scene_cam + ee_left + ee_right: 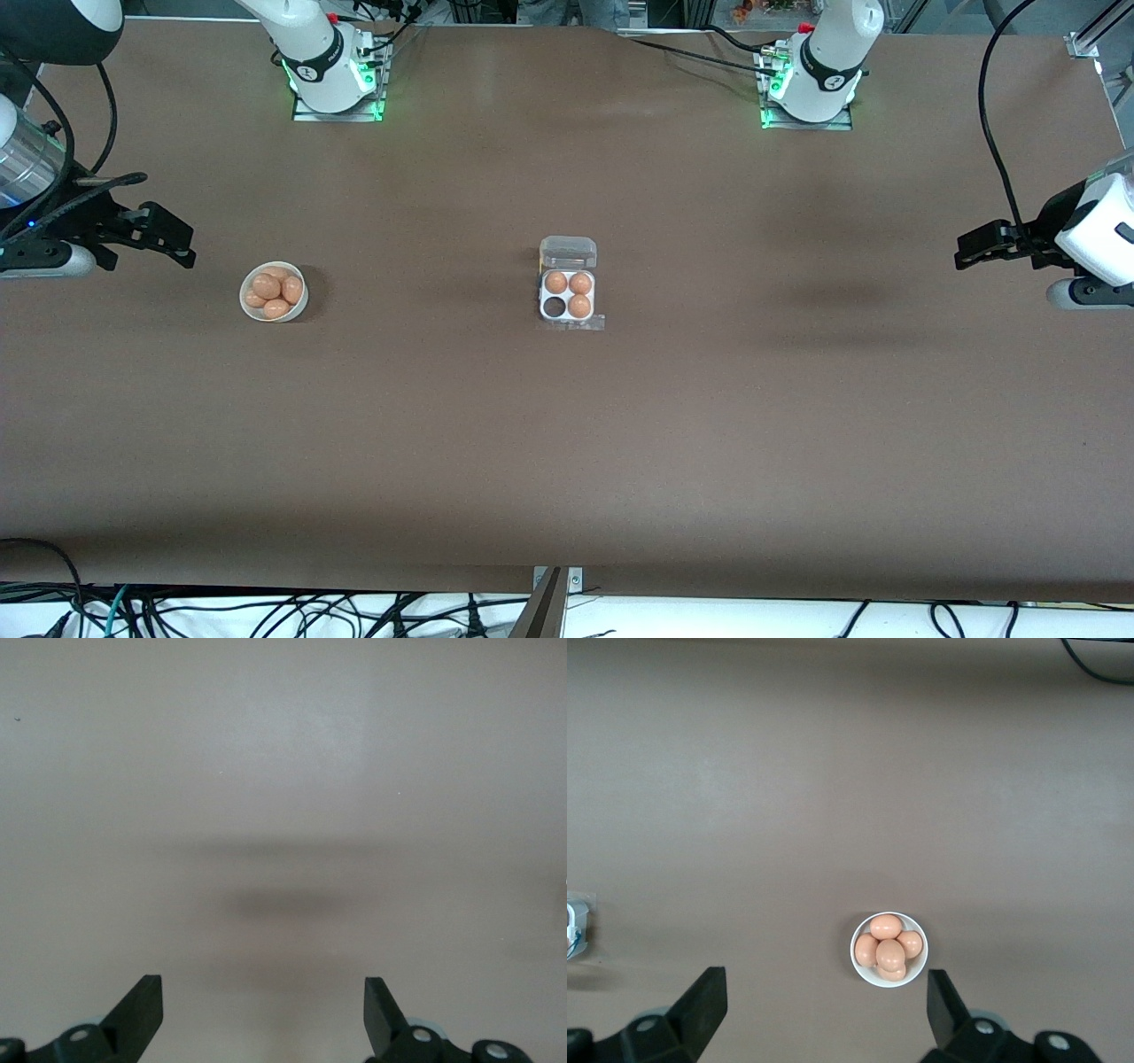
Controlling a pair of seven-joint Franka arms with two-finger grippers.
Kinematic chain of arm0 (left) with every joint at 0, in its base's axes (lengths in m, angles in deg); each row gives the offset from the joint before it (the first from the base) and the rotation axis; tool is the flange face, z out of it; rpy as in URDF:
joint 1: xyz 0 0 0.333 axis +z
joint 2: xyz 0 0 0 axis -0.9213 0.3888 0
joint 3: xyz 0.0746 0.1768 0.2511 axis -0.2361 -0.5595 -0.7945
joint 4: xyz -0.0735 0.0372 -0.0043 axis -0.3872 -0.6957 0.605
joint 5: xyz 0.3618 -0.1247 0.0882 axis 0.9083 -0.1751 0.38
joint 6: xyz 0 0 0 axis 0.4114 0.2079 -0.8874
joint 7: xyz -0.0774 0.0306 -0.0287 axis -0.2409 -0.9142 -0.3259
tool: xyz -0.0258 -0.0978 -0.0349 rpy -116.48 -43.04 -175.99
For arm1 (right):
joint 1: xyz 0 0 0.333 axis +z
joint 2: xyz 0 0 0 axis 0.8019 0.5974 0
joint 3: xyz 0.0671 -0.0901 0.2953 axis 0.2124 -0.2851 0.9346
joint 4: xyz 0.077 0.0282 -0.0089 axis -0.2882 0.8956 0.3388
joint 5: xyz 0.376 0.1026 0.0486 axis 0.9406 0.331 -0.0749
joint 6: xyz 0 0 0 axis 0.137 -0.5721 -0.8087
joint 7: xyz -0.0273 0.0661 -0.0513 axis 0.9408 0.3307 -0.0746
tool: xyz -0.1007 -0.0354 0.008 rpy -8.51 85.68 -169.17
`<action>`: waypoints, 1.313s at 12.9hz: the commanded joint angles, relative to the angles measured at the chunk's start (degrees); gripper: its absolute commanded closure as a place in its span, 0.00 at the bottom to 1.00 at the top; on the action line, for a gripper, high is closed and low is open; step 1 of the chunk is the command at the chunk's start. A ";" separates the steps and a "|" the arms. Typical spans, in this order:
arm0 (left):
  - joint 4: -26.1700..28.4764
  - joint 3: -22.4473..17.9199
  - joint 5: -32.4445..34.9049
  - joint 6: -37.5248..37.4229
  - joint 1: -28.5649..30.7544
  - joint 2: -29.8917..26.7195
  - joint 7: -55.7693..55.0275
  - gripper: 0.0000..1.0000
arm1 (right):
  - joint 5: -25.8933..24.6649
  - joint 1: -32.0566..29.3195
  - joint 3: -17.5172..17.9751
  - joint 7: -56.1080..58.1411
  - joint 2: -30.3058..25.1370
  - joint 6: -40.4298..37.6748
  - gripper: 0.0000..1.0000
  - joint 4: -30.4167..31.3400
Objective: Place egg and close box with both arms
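front view: box (568,294) open, three eggs; bowl (274,291) five eggs; left pincer (263,1014), right pincer (824,1014) wide open, empty.

Table (567,443): brown, matt, smooth, faint sheen near the arm bases. Box (568,295) at table centre: clear glossy plastic lid, whitish plastic tray; three tan eggs inside, smooth, low sheen. Bowl (274,292), toward the right arm's end from the box: white, smooth, glazed look, holding more tan eggs. Arms (314,53): glossy white shells, black bands. Left gripper (979,249) and right gripper (173,237): matt black fingers, looked like plastic. Cables (992,133) black, rubbery.
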 commanded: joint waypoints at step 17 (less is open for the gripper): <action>-1.64 -0.22 -2.94 -0.58 -0.02 2.20 1.15 0.00 | -0.50 0.07 0.14 0.33 -0.01 -0.83 0.00 -0.84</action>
